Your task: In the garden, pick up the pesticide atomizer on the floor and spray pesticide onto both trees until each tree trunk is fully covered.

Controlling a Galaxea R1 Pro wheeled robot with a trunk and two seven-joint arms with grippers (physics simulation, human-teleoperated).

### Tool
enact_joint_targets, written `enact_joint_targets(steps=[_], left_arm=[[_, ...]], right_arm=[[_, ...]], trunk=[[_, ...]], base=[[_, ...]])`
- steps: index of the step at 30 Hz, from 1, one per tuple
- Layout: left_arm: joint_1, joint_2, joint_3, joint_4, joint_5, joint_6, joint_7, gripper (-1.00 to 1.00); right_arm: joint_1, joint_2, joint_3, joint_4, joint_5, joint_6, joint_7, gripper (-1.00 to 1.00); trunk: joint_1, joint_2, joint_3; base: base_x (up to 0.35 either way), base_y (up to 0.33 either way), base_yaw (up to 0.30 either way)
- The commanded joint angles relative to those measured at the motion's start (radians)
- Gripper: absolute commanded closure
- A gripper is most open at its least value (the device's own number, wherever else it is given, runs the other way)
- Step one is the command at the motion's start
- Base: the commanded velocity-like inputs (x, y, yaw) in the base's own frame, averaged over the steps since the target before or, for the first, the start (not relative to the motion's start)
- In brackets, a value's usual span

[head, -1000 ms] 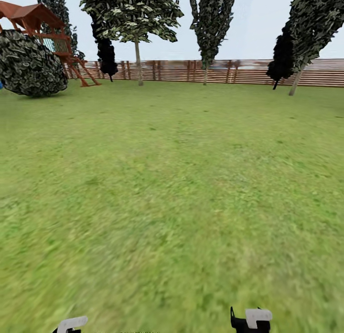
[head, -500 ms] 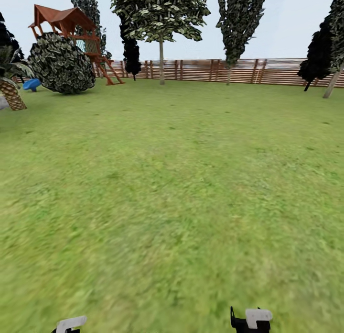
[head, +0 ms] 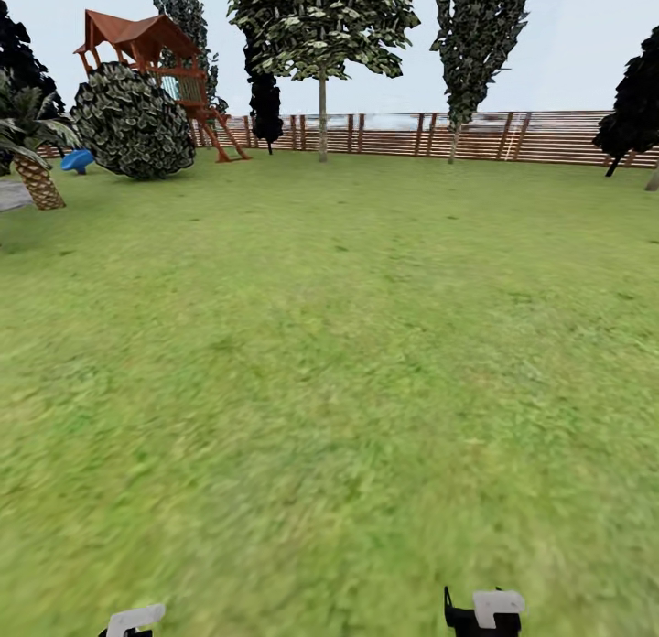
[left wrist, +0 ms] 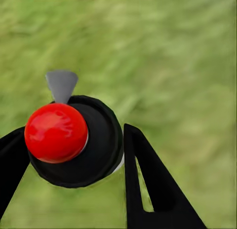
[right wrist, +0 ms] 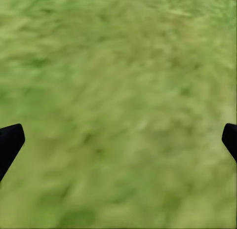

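Atomizer [left wrist: 74, 142], red dot up, clamped in left end effector [left wrist: 74, 160] for carrying; right end effector [right wrist: 118, 140] spread, empty; trees [head: 322, 33] at twelve o'clock.

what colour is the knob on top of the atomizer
Red knob, clearest in the left wrist view.

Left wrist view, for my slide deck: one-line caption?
Left claw shut on the pesticide atomizer, its red dot facing the camera, above blurred grass.
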Motion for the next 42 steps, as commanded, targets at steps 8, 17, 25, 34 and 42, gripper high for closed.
enact_joint_targets(steps=[8,17,25,34,42], left_arm=[[0.000,0.000,0.000,0.000,0.000,0.000,0.000,1.00],[0.000,0.000,-0.001,0.001,0.000,0.000,0.000,1.00],[0.000,0.000,-0.001,0.001,0.000,0.000,0.000,1.00],[0.000,0.000,0.000,0.000,0.000,0.000,0.000,1.00],[0.000,0.000,0.000,0.000,0.000,0.000,0.000,1.00]], right_arm=[[0.000,0.006,0.001,0.083,-0.001,0.000,-0.001,-1.00],[0.000,0.006,0.000,0.185,-0.003,0.006,-0.001,-1.00],[0.000,0.002,-0.001,0.186,-0.003,0.006,-0.003,-1.00],[0.000,0.007,0.000,0.186,-0.004,0.006,-0.003,-1.00],[0.000,0.006,0.351,0.182,-0.553,0.004,-0.002,-1.00]], trunk=[[0.000,0.000,0.000],[0.000,0.000,0.000],[0.000,0.000,0.000],[0.000,0.000,0.000],[0.000,0.000,0.000]], base=[[0.339,0.000,0.000],[0.339,0.000,0.000],[0.339,0.000,0.000],[0.339,0.000,0.000],[0.339,0.000,0.000]])
